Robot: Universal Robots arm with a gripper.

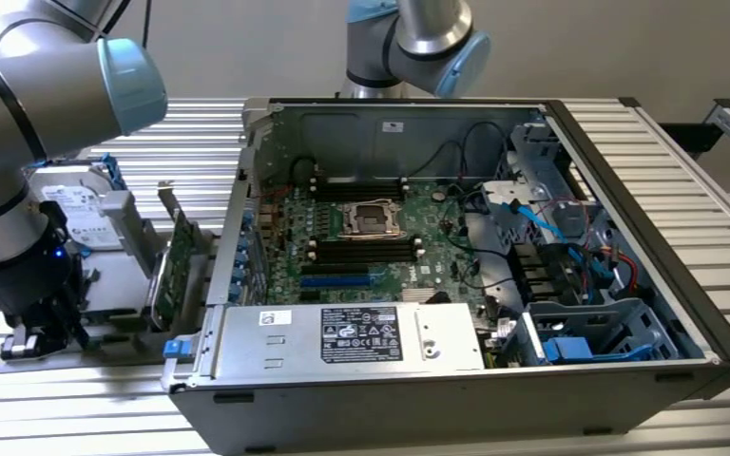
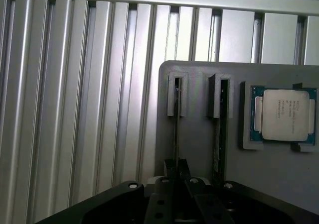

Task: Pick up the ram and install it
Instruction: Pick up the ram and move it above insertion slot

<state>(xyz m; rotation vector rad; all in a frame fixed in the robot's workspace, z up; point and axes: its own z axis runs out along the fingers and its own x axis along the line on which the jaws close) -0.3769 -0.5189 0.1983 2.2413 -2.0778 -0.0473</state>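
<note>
A ram (image 2: 175, 129) stands edge-on in a slotted holder of the grey tray (image 2: 199, 134), seen as a thin dark strip. My gripper (image 2: 176, 165) is down over it, and its two fingers (image 2: 169, 168) are shut on the stick's middle. A second ram stick (image 2: 219, 129) stands in the neighbouring holder, untouched. In the exterior view my gripper (image 1: 38, 337) reaches down to the tray at that view's left, beside the open computer case (image 1: 467, 256). The black memory slots (image 1: 358, 249) lie on the motherboard next to the processor socket (image 1: 374, 217).
A processor chip (image 2: 285, 115) lies in a recess of the tray. A tall green expansion card (image 1: 175, 266) and a silver hard drive (image 1: 80, 214) stand on the tray near the case wall. A power supply (image 1: 353, 337) fills the case's front. Ribbed aluminium table (image 2: 75, 109) all around.
</note>
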